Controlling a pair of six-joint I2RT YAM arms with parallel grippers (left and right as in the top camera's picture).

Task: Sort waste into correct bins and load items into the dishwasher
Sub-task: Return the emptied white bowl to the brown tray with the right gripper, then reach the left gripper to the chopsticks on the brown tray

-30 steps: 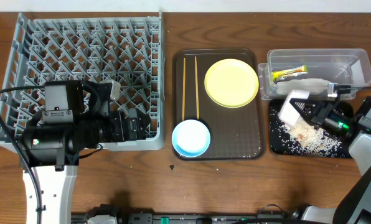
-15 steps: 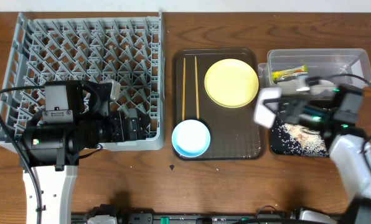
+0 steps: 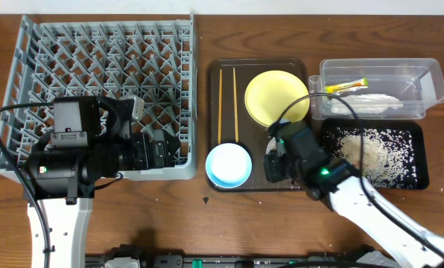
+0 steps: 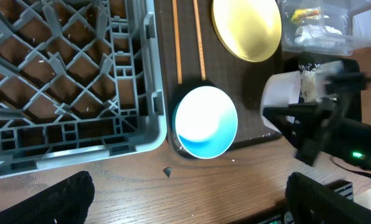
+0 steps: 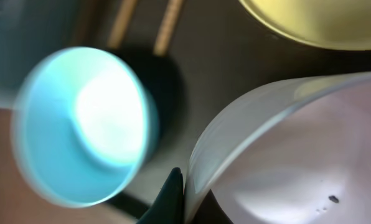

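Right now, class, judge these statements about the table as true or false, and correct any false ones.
1. The light-blue bowl stands in the dish rack. False: it stands on the brown tray, outside the dish rack.
2. The rice grains lie in the black tray. True.
3. The right gripper holds the white bowl. True.
4. The snack wrapper lies on the yellow plate. False: it lies in the clear tub.
5. The chopsticks lie on the brown tray beside the yellow plate. True.
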